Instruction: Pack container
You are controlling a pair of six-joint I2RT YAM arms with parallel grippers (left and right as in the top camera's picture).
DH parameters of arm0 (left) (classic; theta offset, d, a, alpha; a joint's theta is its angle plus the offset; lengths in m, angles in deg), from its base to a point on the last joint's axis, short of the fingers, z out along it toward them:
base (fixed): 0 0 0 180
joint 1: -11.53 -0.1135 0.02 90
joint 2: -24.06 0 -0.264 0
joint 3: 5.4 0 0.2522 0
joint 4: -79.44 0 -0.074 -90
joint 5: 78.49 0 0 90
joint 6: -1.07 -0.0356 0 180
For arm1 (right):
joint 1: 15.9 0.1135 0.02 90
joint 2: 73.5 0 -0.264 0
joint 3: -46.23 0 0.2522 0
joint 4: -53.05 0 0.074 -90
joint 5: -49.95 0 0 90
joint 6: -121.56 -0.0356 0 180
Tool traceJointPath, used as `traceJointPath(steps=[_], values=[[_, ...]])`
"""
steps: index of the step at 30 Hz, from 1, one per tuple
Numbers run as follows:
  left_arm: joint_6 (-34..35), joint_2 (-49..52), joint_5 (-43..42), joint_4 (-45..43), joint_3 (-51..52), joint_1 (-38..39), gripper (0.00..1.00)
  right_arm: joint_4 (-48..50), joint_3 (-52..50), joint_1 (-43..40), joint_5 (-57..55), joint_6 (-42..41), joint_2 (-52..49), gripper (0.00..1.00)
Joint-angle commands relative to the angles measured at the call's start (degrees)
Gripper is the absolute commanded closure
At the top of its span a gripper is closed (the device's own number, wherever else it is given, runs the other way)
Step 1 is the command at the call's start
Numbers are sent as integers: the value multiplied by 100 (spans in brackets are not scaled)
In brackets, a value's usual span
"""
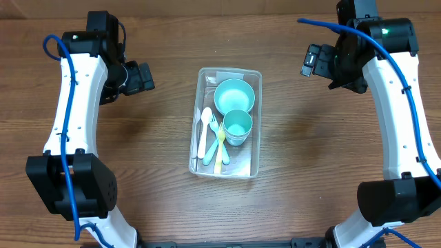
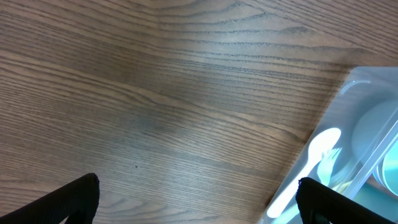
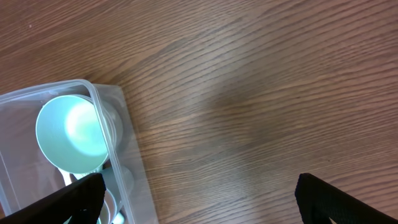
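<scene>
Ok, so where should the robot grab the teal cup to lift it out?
Probably its rim, from straight above, pinching across the thin wall. The teal cup stands upright with its mouth open, and the container wall, the bowl and the cutlery crowd its sides.

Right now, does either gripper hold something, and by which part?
Nothing is held. The left gripper and the right gripper both stand open above the brown wooden table, apart from the clear plastic rectangular container.
</scene>
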Motion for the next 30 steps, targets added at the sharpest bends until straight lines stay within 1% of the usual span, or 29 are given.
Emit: traceJointPath(steps=[1,27,30], values=[[-109,7,-4,13,-151,-9,0,24,149,-4,28,44,212,0],[-109,7,-4,13,-151,-9,0,33,140,-4,20,50,205,0],[-109,7,-4,13,-151,-9,0,302,133,-4,-234,66,254,0]])
